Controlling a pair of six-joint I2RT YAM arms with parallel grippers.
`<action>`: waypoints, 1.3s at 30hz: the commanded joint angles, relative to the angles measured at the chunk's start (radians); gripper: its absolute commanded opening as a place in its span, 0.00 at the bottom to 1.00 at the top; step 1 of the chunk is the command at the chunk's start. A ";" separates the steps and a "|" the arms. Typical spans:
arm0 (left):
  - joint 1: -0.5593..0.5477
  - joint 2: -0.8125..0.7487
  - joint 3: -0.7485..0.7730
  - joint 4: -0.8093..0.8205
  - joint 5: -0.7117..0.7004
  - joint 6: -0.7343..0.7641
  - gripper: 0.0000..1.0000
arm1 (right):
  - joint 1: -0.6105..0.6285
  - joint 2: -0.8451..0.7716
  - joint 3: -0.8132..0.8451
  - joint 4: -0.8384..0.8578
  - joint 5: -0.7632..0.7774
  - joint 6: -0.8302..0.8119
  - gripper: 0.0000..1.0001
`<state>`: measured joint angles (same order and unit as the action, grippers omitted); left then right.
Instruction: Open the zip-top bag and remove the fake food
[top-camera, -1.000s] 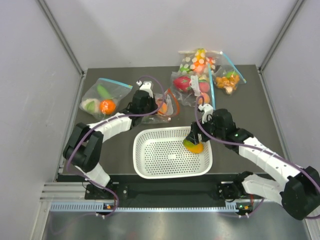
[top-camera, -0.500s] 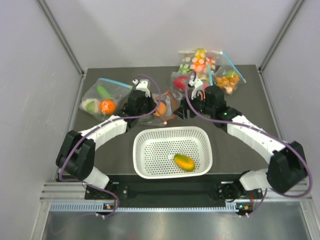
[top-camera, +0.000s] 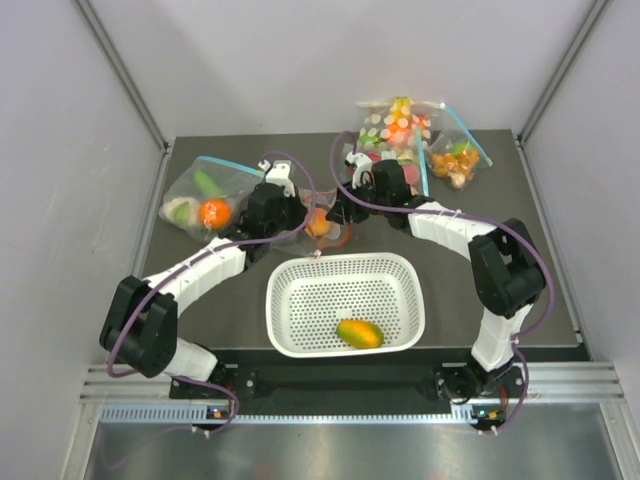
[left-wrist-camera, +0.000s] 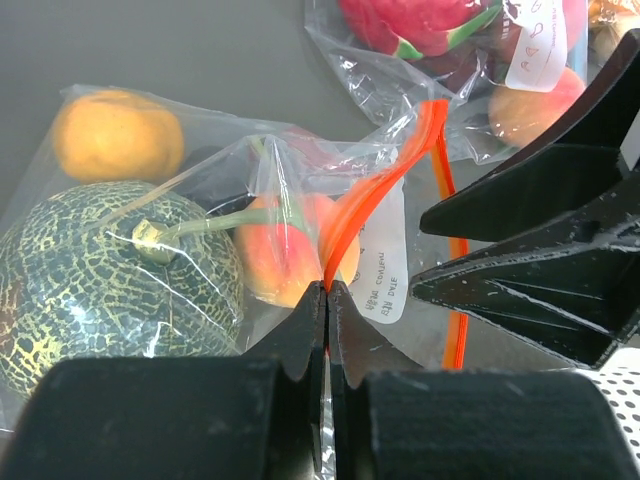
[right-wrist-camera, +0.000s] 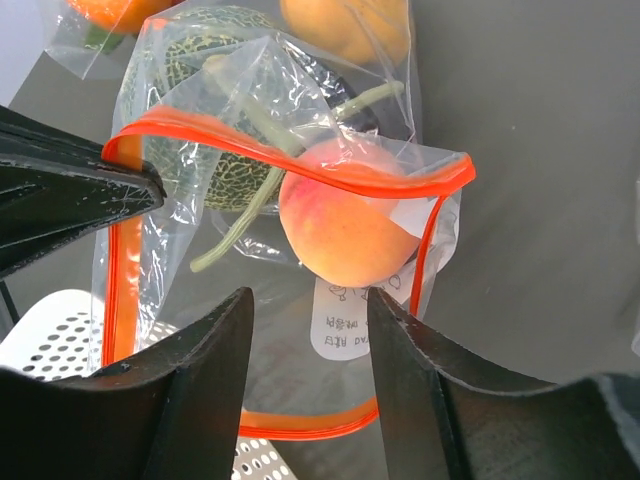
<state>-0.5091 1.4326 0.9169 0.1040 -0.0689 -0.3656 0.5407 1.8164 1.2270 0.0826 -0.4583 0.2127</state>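
Your left gripper (left-wrist-camera: 327, 292) is clamped on the red-orange zip strip of the small clear crinkly zip-top bag (left-wrist-camera: 270, 165), its two black fingertips pressed together with the strip between them. The bag lies near the middle of the tabletop, a little toward the far edge, just beyond the far rim of the white perforated plastic basket (top-camera: 290, 300).

Your right gripper (right-wrist-camera: 310, 300) faces the bag's mouth with its fingers spread apart and nothing between them. The strip bows open there.

Inside the bag you can see:
- an orange-red toy peach (right-wrist-camera: 345, 225) at the opening
- a dark green netted toy melon (left-wrist-camera: 100, 270) behind it
- a small orange toy fruit (left-wrist-camera: 118, 135) deepest in

A yellow-orange toy mango (top-camera: 361, 333) lies in the basket, which sits at the near edge. Clear bags with blue zip strips (top-camera: 205, 190) rest toward the far corners.
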 joint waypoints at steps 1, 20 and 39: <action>0.007 -0.028 -0.015 0.014 -0.005 0.013 0.00 | 0.011 0.004 0.062 0.092 -0.033 0.030 0.48; 0.006 -0.035 -0.023 0.022 0.020 0.002 0.00 | 0.064 0.113 0.095 0.055 0.155 0.007 0.58; 0.006 -0.012 -0.010 0.092 0.249 0.031 0.00 | 0.123 0.234 0.238 -0.006 0.158 -0.055 0.90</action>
<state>-0.4915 1.4311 0.8997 0.1074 0.0502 -0.3473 0.6392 2.0212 1.3907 0.0795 -0.3000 0.1844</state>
